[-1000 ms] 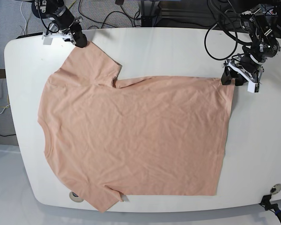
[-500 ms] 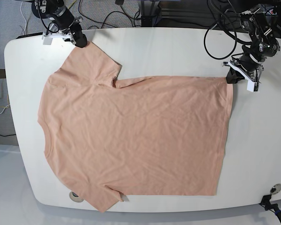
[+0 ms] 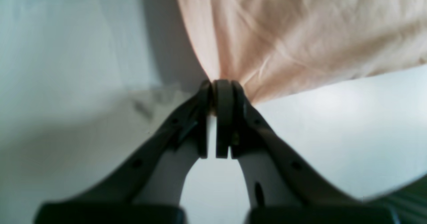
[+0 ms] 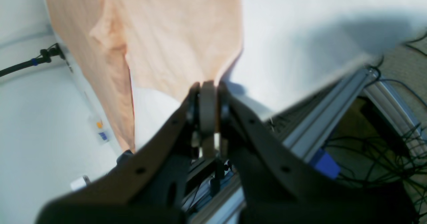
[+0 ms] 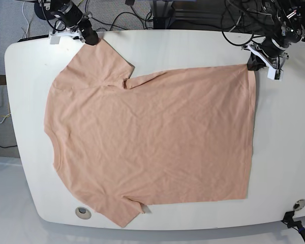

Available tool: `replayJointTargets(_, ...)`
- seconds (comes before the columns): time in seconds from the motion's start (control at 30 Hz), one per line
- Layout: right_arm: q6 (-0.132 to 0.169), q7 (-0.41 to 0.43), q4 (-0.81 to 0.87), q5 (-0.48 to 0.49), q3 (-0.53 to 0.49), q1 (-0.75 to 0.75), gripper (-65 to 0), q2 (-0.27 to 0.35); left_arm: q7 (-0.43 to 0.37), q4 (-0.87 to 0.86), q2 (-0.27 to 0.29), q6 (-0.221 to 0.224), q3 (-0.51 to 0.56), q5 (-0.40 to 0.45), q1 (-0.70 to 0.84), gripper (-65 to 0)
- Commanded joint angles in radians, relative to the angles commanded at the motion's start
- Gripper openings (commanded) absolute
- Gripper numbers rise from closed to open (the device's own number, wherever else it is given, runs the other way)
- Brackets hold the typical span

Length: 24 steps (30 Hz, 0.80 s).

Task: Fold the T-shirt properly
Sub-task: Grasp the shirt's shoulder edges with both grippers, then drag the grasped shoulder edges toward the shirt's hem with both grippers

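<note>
T-shirt [image 5: 147, 142]: a plain peach short-sleeved shirt, lying open and nearly flat on the white bench [image 5: 183, 48]. I see its neck opening toward the left of the base view and its hem toward the right. No print shows on the side facing up.

Shirt edges: the near sleeve hangs slightly past the front bench edge. Light wrinkles run across the body.

Left gripper [image 5: 252, 63]: at the far right of the base view. My left wrist camera shows the jaws pressed together on a gathered far hem corner, cloth fanning out from the pinch.

Right gripper [image 5: 90, 38]: at the far left of the base view. My right wrist camera shows the jaws closed tight on the tip of the far sleeve.

Bench surroundings: cables and a metal frame sit behind the far edge.

Progress: I judge this the spreading stage. The shirt is laid out and held by two far corners, but no fold has been made. All folding of sleeves and body remains.
</note>
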Motion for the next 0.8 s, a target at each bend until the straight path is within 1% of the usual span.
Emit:
replayJointTargets(0.13, 0.000, 0.000, 0.046, 0.000, 0.002, -0.060, -65.0, 0.000, 0.000, 0.044, -0.012, 0.000, 0.000, -0.002, 0.084, -65.0)
replayJointTargets(0.27, 0.000, 0.000, 0.124, 0.003, 0.002, -0.124, -65.0, 0.000, 0.000, 0.092, -0.009, 0.000, 0.000, -0.002, 0.141, -65.0)
replayJointTargets(0.43, -0.002, 0.000, 0.216, 0.008, 0.002, -0.147, -65.0, 0.000, 0.000, 0.164, -0.009, 0.000, 0.000, -0.002, 0.153, -65.0)
replayJointTargets(0.53, -0.008, 0.000, 0.221, 0.074, 0.003, -0.110, -65.0, 0.006, 0.000, 0.218, -0.008, 0.000, 0.003, -0.003, 0.129, -65.0)
replayJointTargets(0.57, -0.008, 0.000, 0.221, 0.091, 0.003, -0.098, -65.0, 0.009, 0.000, 0.224, 0.002, 0.000, 0.003, -0.003, 0.103, -65.0)
replayJointTargets(0.63, -0.009, 0.000, 0.221, 0.107, 0.003, -0.061, -65.0, 0.011, 0.000, 0.224, 0.009, 0.000, 0.003, -0.003, 0.057, -65.0)
replayJointTargets(0.67, -0.009, 0.000, 0.221, 0.115, 0.003, -0.044, -65.0, 0.025, 0.006, 0.224, 0.011, 0.000, 0.003, -0.003, 0.035, -65.0)
replayJointTargets(0.73, -0.011, 0.000, 0.219, 0.129, 0.003, -0.009, -65.0, 0.044, 0.051, 0.222, 0.012, 0.000, 0.003, -0.003, -0.014, -65.0)
replayJointTargets(0.8, -0.012, -0.002, 0.218, 0.129, 0.003, 0.028, -65.0, 0.055, 0.077, 0.221, 0.012, 0.000, 0.003, -0.003, -0.066, -65.0)
